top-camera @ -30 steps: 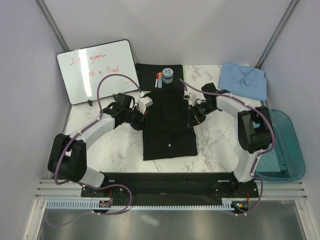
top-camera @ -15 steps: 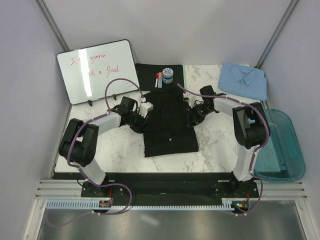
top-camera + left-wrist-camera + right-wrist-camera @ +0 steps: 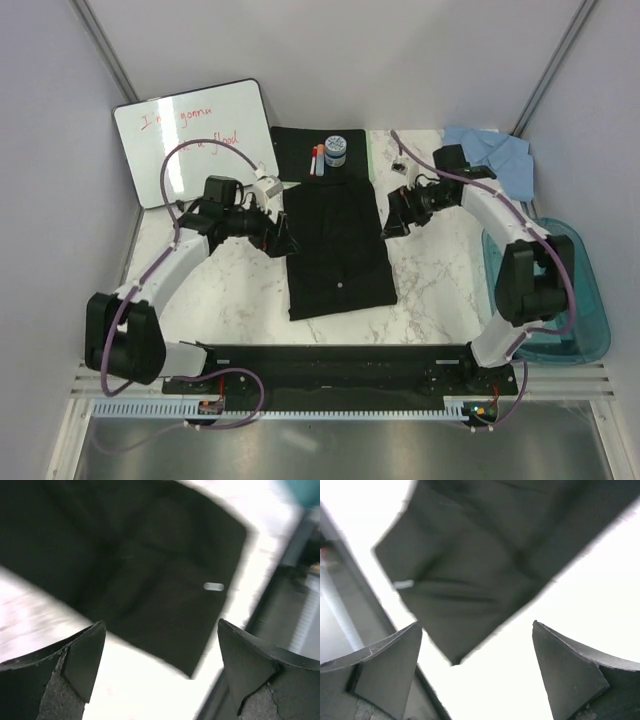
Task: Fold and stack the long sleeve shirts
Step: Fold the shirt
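The black shirt (image 3: 337, 245) looks side-folded. The left gripper (image 3: 282, 240) at nine o'clock and the right gripper (image 3: 389, 222) at three gape wide and empty. A hem fold likely comes next.

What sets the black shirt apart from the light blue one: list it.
The black shirt lies at the middle of the table; the light blue shirt sits at the far right corner, partly hidden by the right arm. The black shirt looks longer than the light blue shirt. Both lie folded flat.

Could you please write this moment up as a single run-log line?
black shirt: folded, flat mid-table | blue shirt: far right corner | left gripper: jaws open, empty | right gripper: jaws open, empty
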`<state>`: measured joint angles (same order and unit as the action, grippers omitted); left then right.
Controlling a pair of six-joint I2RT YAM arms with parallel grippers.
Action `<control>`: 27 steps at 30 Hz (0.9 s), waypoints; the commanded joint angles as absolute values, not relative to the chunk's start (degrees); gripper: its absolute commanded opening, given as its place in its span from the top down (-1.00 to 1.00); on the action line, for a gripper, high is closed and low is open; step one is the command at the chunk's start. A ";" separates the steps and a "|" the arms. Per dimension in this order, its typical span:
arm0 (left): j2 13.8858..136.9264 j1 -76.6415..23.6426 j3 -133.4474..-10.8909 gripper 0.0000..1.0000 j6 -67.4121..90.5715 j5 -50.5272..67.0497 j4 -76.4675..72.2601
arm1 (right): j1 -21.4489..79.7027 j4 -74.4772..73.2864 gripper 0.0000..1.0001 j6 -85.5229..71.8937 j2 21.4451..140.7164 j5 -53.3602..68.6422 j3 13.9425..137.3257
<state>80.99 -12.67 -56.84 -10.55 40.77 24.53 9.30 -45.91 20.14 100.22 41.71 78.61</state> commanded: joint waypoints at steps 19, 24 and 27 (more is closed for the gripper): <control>100.11 -20.22 -41.92 -0.81 16.01 47.90 8.34 | 19.16 -55.99 -0.96 25.93 121.83 67.59 63.38; 86.19 -20.48 -41.13 -0.84 10.30 57.83 10.01 | 19.78 -56.42 -0.96 24.36 109.27 67.86 66.34; 80.00 -21.00 -42.80 -0.91 7.82 57.05 10.55 | 18.99 -54.68 -0.96 22.60 104.86 65.58 70.38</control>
<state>90.17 -20.21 -40.86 14.76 56.03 10.09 19.62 -57.67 23.35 112.60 67.66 64.55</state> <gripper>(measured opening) 0.936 0.982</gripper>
